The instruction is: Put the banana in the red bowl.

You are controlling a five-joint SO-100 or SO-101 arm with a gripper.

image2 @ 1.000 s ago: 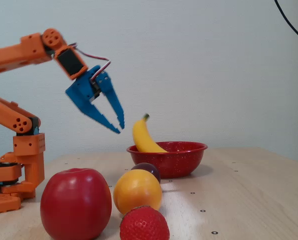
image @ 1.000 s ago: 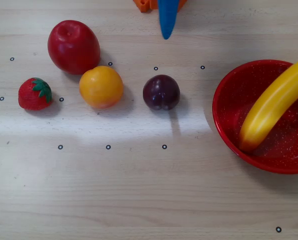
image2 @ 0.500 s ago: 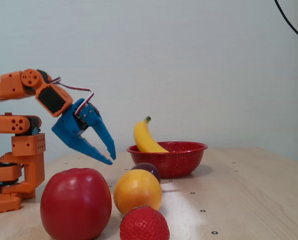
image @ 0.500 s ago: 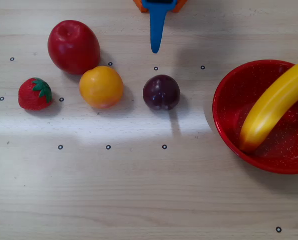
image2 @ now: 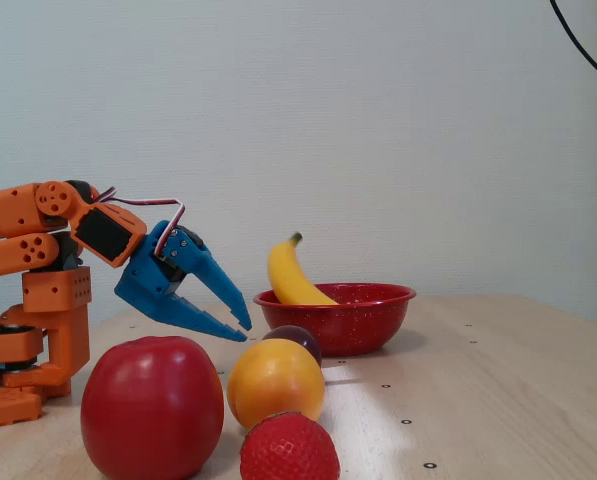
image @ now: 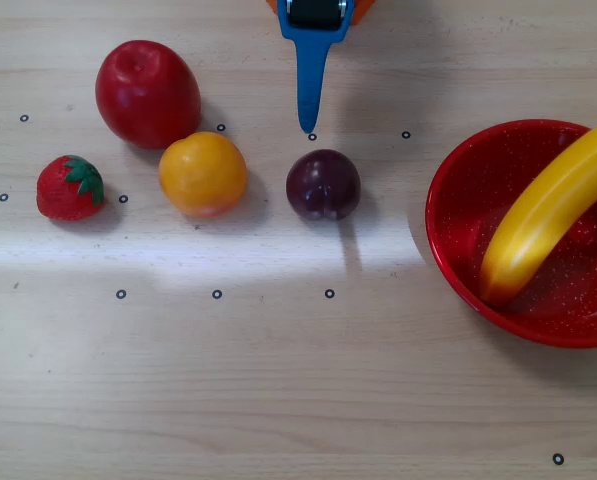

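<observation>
The yellow banana (image: 553,205) lies in the red bowl (image: 448,190) at the right edge of the overhead view, reddish end down in the bowl and its upper part leaning over the far rim. In the fixed view the banana (image2: 288,278) stands up out of the bowl (image2: 363,325) with its green stem on top. My blue gripper (image: 308,125) is at the top centre, well left of the bowl and just behind the plum. In the fixed view the gripper (image2: 240,331) hangs low over the table, fingertips nearly together, holding nothing.
A red apple (image: 146,93), an orange fruit (image: 202,174), a dark plum (image: 323,185) and a strawberry (image: 68,188) sit on the wooden table left of the bowl. The orange arm base (image2: 38,300) stands at the left of the fixed view.
</observation>
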